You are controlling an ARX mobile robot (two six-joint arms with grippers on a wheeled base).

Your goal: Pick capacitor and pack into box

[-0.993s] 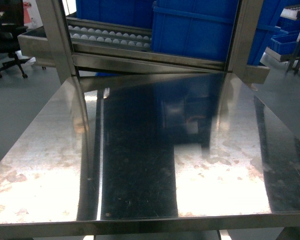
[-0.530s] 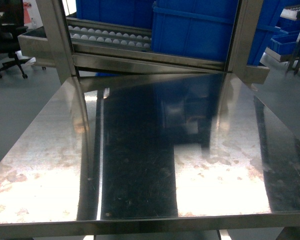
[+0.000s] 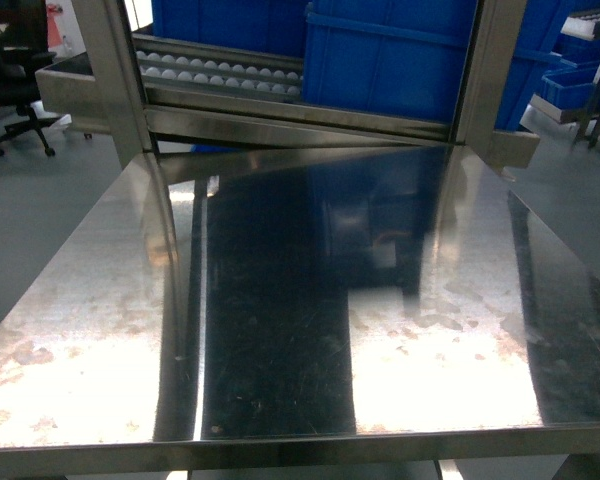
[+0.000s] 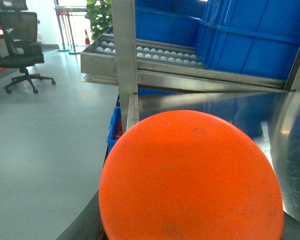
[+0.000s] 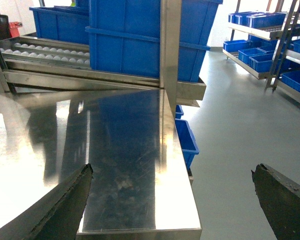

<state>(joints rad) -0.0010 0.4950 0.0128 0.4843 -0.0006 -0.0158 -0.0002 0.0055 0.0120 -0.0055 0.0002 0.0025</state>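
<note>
The capacitor fills the lower half of the left wrist view, its flat round orange-red top facing the camera. My left gripper is shut on it; dark fingers show at the lower left and lower right, the rest hidden behind the capacitor. It hangs by the left edge of the steel table. My right gripper is open and holds nothing, over the table's front right corner. The box is out of view. Neither gripper appears in the head view.
The shiny steel table spans the head view. Behind it, steel posts frame a roller conveyor carrying large blue bins. Small blue bins sit under the table's right side, shelving stands right, and an office chair far left.
</note>
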